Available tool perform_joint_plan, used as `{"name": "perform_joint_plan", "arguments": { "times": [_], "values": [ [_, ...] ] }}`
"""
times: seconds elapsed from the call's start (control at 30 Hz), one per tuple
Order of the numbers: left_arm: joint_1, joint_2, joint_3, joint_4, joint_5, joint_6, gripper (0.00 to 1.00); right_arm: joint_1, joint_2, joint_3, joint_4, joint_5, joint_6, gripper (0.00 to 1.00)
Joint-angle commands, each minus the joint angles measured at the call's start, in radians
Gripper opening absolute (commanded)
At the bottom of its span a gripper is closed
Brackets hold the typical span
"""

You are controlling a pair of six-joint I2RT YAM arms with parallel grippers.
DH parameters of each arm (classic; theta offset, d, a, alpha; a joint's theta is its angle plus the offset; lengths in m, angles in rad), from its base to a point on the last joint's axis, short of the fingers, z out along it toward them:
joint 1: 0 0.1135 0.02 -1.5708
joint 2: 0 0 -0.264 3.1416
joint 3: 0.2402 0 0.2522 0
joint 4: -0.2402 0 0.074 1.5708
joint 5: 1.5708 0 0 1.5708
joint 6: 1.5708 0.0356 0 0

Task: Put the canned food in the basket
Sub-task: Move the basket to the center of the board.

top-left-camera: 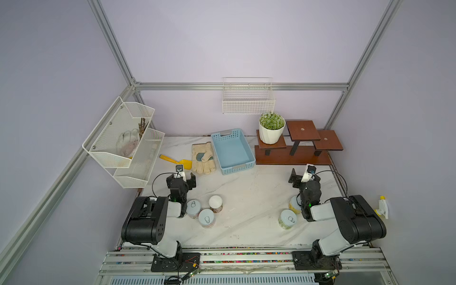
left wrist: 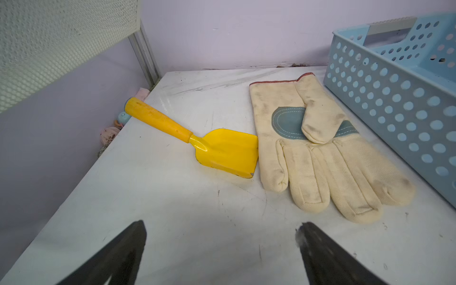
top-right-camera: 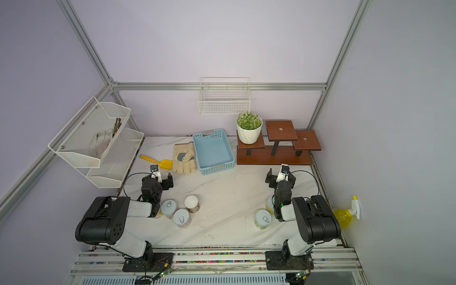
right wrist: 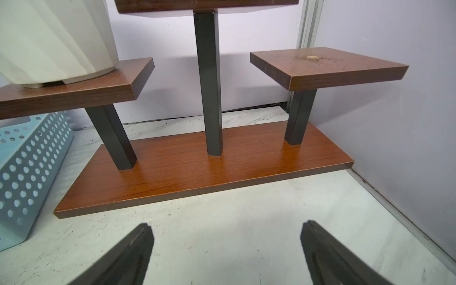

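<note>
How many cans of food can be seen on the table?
5 cans: three clustered by the left arm, two by the right arm, one partly covered. Arms may hide more.

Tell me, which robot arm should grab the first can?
Left, probably. The left end effector, open, has three cans in plain sight close by, and the basket sits a bit nearer its side. The right end effector, also open, has two cans, one partly hidden.

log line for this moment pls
left gripper: open, empty | right gripper: open, empty | cans: on table, none picked | basket: empty
</note>
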Motion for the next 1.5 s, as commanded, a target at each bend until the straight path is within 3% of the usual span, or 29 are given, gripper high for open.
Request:
{"name": "perform_joint_plan", "arguments": {
  "times": [0.0, 0.73, 0.9, 1.13, 1.3, 1.47],
  "values": [
    [0.004, -0.015, 0.005, 0.029, 0.010, -0.010, 1.00, 0.001, 0.006, -0.006, 0.033, 0.011, 0.005, 0.99],
    [0.004, -0.032, -0.020, 0.054, 0.044, 0.012, 1.00, 0.001, 0.003, -0.015, 0.048, 0.016, 0.010, 0.99],
    [-0.021, -0.125, -0.087, 0.100, 0.043, 0.044, 1.00, 0.001, -0.097, -0.037, 0.014, 0.014, 0.009, 0.99],
    [-0.067, -0.367, 0.023, -0.333, -0.085, -0.027, 1.00, 0.001, -0.290, 0.020, -0.295, 0.008, 0.065, 0.99],
    [-0.076, -0.428, 0.193, -0.756, -0.305, -0.360, 1.00, 0.001, -0.412, 0.090, -0.568, 0.055, 0.237, 0.99],
    [-0.076, -0.441, 0.292, -0.995, -0.237, -0.536, 1.00, 0.001, -0.475, 0.158, -0.779, 0.047, 0.330, 0.99]
  ]
}}
